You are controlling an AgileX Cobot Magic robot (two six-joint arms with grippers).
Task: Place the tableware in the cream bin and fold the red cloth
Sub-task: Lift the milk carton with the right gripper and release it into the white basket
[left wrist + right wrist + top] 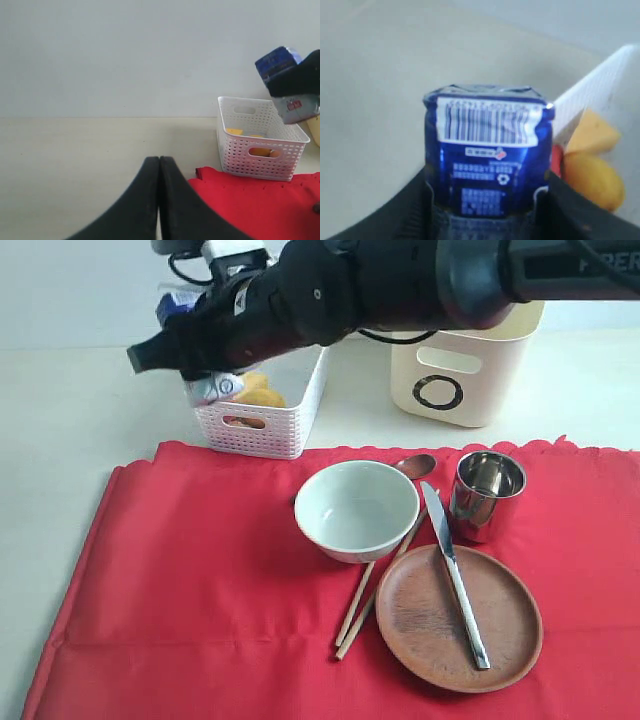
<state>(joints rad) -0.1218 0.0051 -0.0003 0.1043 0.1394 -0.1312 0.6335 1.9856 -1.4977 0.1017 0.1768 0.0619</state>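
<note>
The right arm crosses in front of the cream bin (470, 370) to the white perforated basket (262, 425). There the right gripper (487, 205) pinches a blue drink can (487, 150) above it. The left gripper (159, 195) hangs over the table (75, 150), jaws pressed together and empty. The bowl (357, 508), steel cup (487, 494), spoon (415, 466), chopsticks (375, 590) and knife (455, 573) on the clay plate (420, 625) sit on the red cloth (200, 570).

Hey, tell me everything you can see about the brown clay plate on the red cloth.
The round brown clay plate is shallow, with a low raised rim and a matte, faintly speckled earthenware look. It lies flat on the red cloth, at the lower right of the exterior view. A steel knife lies across it, one end resting on the plate and the other reaching past its far rim. The wooden chopsticks lie close beside its left rim; whether they touch cannot be told. The steel cup stands just beyond its far rim.
</note>
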